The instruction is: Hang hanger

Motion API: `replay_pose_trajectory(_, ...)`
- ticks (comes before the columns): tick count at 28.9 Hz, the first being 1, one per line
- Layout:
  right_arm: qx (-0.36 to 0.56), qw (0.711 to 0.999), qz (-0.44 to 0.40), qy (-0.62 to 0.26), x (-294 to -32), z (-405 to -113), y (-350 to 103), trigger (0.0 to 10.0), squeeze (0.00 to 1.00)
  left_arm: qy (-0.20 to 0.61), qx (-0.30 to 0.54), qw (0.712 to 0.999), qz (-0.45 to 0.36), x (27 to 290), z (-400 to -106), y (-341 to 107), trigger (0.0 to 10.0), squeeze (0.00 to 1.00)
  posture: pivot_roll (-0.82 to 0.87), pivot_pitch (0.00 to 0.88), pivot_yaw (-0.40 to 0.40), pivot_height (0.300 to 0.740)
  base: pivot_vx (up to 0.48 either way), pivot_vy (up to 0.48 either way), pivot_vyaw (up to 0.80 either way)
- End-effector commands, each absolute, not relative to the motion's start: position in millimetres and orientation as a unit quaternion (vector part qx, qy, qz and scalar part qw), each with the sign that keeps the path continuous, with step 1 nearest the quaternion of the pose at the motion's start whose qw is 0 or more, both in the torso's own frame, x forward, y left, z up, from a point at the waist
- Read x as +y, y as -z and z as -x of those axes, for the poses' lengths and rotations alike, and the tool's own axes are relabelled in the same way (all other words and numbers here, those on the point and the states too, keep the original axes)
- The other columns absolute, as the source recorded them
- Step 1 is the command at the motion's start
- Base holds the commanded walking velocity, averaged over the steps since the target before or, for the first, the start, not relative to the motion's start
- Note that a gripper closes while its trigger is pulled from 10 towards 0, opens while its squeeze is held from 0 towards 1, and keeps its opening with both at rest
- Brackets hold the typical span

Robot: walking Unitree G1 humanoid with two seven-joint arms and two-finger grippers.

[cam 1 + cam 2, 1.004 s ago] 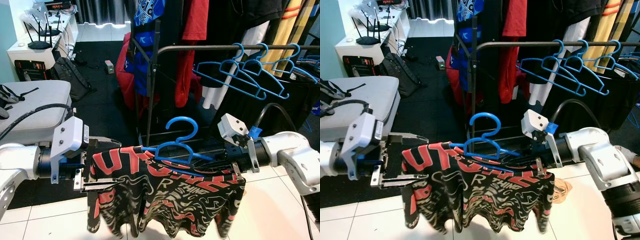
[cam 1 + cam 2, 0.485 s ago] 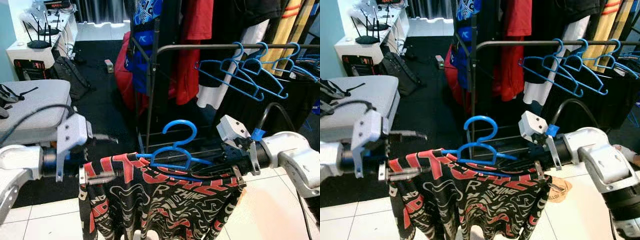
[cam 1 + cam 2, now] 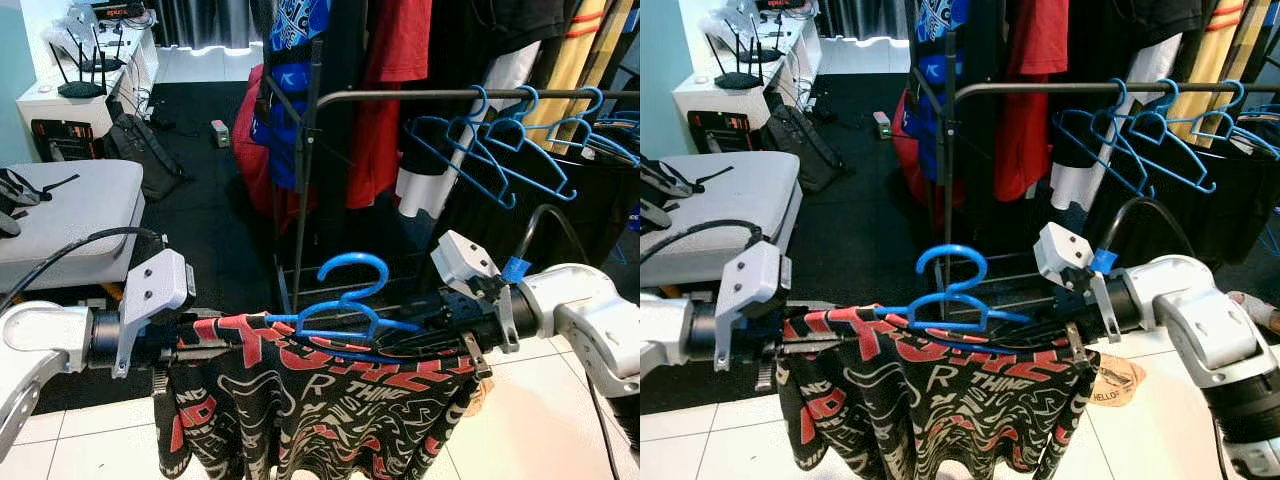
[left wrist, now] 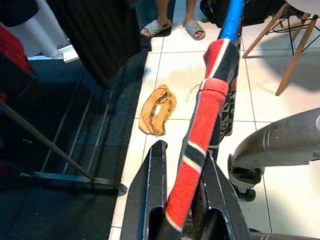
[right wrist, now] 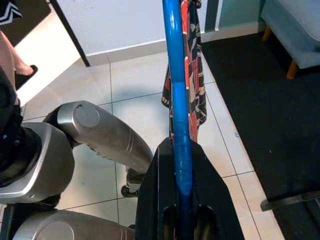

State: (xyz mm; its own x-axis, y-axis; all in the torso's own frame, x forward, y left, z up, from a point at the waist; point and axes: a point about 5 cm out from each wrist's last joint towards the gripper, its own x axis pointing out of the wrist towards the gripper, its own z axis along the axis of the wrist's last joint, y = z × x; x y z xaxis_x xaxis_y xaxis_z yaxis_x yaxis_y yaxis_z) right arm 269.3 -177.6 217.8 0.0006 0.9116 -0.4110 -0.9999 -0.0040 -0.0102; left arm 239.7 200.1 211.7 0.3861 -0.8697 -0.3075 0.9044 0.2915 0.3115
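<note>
- The right hand (image 5: 181,200) is clamped on one arm of a blue hanger (image 3: 345,322), the bar running between its black fingers (image 5: 210,195).
- The left hand (image 4: 182,200) is closed on the red collar band of the black, red and white shirt (image 3: 300,400) at the hanger's other end.
- The shirt is draped over the hanger, which is held level between both hands, its hook pointing up, above the tiled floor (image 3: 540,420).
- Beyond it stands a dark clothes rail (image 3: 450,95), its left end post near the hanger's hook; empty blue hangers (image 3: 500,140) and garments hang on it.
- A tan pouch (image 4: 157,110) lies on the floor by the rail's foot.
</note>
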Motion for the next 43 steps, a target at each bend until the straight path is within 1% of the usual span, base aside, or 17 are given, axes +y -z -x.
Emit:
replay_pose_trajectory(1,0.112,0.688,0.148,-0.702,-172.0,-266.7,-226.6,10.0,0.0,0.561,0.046,0.794,-0.231,199.2,-238.7,-208.8,0.0,0.0,0.0,0.022,-0.031,0.74,0.0,0.0,0.0)
replay_pose_trajectory(6,0.111,0.684,0.146,-0.706,-168.3,-264.9,-223.4,10.0,0.0,0.562,0.045,0.793,-0.232,199.2,-238.5,-209.0,0.0,0.0,0.0,0.02,-0.032,0.74,0.0,0.0,0.0)
replay_pose_trajectory(7,0.108,0.684,0.138,-0.708,-166.7,-264.7,-223.1,10.0,0.2,0.563,0.045,0.792,-0.233,199.2,-238.4,-209.3,0.0,0.0,0.0,0.019,-0.032,0.74,0.0,0.0,0.0)
replay_pose_trajectory(8,0.108,0.684,0.138,-0.708,-166.7,-264.7,-223.1,10.0,0.2,0.563,0.045,0.792,-0.233,199.2,-238.4,-209.3,0.0,0.0,0.0,0.019,-0.032,0.74,0.0,0.0,0.0)
replay_pose_trajectory(9,0.104,0.685,0.13,-0.71,-165.5,-264.8,-223.9,10.0,1.0,0.563,0.045,0.792,-0.233,199.2,-238.3,-209.5,0.0,0.0,0.0,0.019,-0.032,0.74,0.0,0.0,0.0)
replay_pose_trajectory(15,0.087,0.684,0.113,-0.715,-163.9,-264.7,-230.7,10.0,1.0,0.564,0.045,0.791,-0.235,199.4,-238.3,-210.3,0.0,0.0,0.01,0.02,-0.033,0.74,0.0,0.0,0.0)
replay_pose_trajectory(16,0.069,0.681,0.095,-0.722,-163.8,-264.2,-239.4,10.0,1.0,0.565,0.046,0.79,-0.235,199.2,-238.1,-210.6,0.0,0.0,0.01,0.026,-0.031,0.74,0.0,0.0,0.0)
replay_pose_trajectory(21,0.038,0.679,0.08,-0.729,-162.0,-264.8,-253.0,10.0,1.0,0.569,0.046,0.787,-0.233,197.2,-237.3,-211.1,0.0,0.0,0.0,0.03,-0.028,0.74,0.0,0.0,0.0)
replay_pose_trajectory(22,0.023,0.669,0.067,-0.74,-158.1,-262.9,-258.4,10.0,0.0,0.571,0.045,0.786,-0.232,195.9,-237.2,-211.4,0.0,0.0,0.01,0.032,-0.025,0.74,0.0,0.0,0.0)
replay_pose_trajectory(26,-0.001,0.663,0.06,-0.746,-149.6,-264.4,-265.6,10.0,0.0,0.575,0.044,0.784,-0.23,194.1,-237.4,-211.9,0.0,0.0,0.01,0.033,-0.023,0.74,0.0,0.0,0.0)
replay_pose_trajectory(28,-0.013,0.673,0.068,-0.736,-141.7,-270.9,-266.3,10.0,0.0,0.578,0.043,0.781,-0.23,192.4,-237.3,-212.0,0.0,0.0,0.0,0.033,-0.023,0.74,0.0,0.0,0.0)
replay_pose_trajectory(31,-0.017,0.678,0.075,-0.731,-134.9,-273.5,-265.1,10.0,0.0,0.581,0.043,0.779,-0.23,191.2,-236.7,-211.9,0.0,0.0,0.0,0.033,-0.021,0.74,0.0,0.0,0.0)
replay_pose_trajectory(33,-0.023,0.681,0.079,-0.728,-120.8,-276.4,-264.5,10.0,0.0,0.585,0.042,0.777,-0.229,188.9,-236.3,-211.9,0.0,0.0,0.01,0.035,-0.022,0.74,0.0,0.0,0.0)
replay_pose_trajectory(34,-0.022,0.683,0.081,-0.726,-116.6,-277.9,-263.1,1.8,0.0,0.585,0.04,0.777,-0.229,188.2,-236.3,-212.3,0.0,0.0,0.01,0.035,-0.023,0.74,0.0,0.0,0.0)
replay_pose_trajectory(35,-0.018,0.685,0.08,-0.724,-114.7,-279.4,-261.7,0.0,0.0,0.586,0.039,0.777,-0.229,187.8,-236.4,-213.0,0.0,0.0,0.01,0.036,-0.025,0.74,0.0,0.0,0.0)
replay_pose_trajectory(43,-0.007,0.685,0.078,-0.725,-114.9,-278.7,-260.2,0.0,0.0,0.586,0.037,0.777,-0.229,187.3,-236.0,-212.5,0.0,0.0,0.0,0.036,-0.029,0.74,0.0,0.0,0.0)
